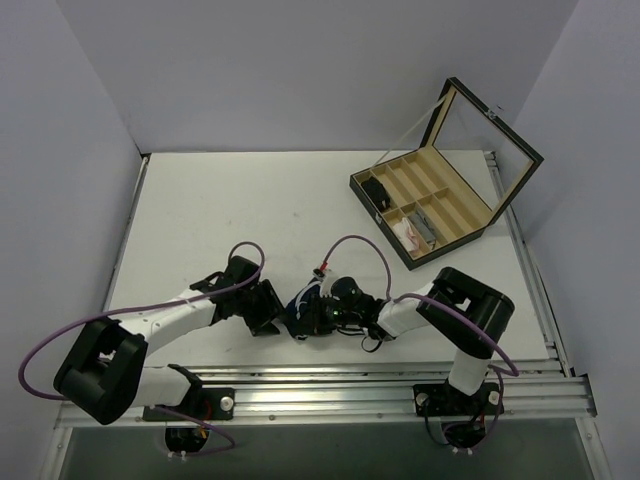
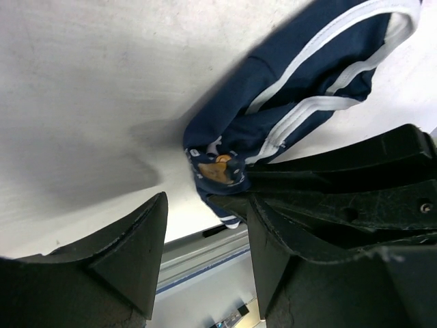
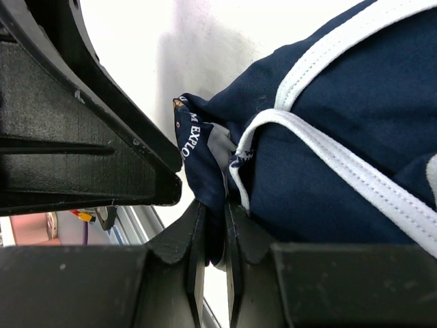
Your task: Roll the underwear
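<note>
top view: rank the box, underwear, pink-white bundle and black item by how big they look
1. box, clearly the largest
2. underwear, though partly covered
3. bundle and black item: both small, too alike to rank

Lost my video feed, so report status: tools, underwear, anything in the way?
Left tool open beside the underwear. Right tool shut on a fold of it. Garment bunched on the table, not yet rolled. Nothing in the way; box well clear.
</note>
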Robot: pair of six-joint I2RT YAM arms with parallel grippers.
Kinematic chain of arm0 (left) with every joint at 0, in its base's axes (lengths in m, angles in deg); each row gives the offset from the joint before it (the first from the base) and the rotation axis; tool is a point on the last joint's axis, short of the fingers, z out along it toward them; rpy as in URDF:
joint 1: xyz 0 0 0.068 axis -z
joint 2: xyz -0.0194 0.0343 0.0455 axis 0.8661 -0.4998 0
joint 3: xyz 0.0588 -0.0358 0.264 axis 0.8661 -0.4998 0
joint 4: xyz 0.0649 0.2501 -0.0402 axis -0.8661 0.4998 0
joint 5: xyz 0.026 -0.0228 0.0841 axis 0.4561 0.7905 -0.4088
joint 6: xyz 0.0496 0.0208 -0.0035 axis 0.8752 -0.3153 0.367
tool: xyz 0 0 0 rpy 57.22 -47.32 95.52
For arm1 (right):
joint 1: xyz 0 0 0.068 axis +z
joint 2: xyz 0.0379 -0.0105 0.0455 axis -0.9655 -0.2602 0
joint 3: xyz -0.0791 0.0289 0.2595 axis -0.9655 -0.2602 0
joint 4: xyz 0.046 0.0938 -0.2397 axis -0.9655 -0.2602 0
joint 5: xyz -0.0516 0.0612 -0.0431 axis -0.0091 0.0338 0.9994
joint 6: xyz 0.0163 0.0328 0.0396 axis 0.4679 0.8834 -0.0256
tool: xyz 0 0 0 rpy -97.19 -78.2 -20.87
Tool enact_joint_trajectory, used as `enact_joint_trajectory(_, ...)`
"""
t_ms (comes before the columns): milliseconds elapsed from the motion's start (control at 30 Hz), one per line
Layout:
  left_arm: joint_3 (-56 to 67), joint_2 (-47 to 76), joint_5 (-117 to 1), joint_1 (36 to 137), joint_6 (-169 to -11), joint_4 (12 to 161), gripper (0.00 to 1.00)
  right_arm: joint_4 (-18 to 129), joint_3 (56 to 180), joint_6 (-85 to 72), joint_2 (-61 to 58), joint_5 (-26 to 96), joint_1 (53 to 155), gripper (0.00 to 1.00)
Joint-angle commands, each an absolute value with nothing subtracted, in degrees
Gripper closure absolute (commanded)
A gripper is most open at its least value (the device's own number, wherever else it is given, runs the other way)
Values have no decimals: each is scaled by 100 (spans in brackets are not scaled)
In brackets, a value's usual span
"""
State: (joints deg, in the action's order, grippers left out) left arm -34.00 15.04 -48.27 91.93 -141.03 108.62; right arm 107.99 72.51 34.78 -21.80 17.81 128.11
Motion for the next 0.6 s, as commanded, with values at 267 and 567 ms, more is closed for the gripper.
enact_joint_trajectory(267, -3094, 1046, -5065, 9192, -14157, 10682, 43, 9747, 7222, 3210, -2518, 1863, 12800, 100)
enact_joint_trajectory(567, -2612, 167, -5231, 9192, -14034, 11050, 64, 9607, 7503, 3122, -2492, 1608, 12800, 100)
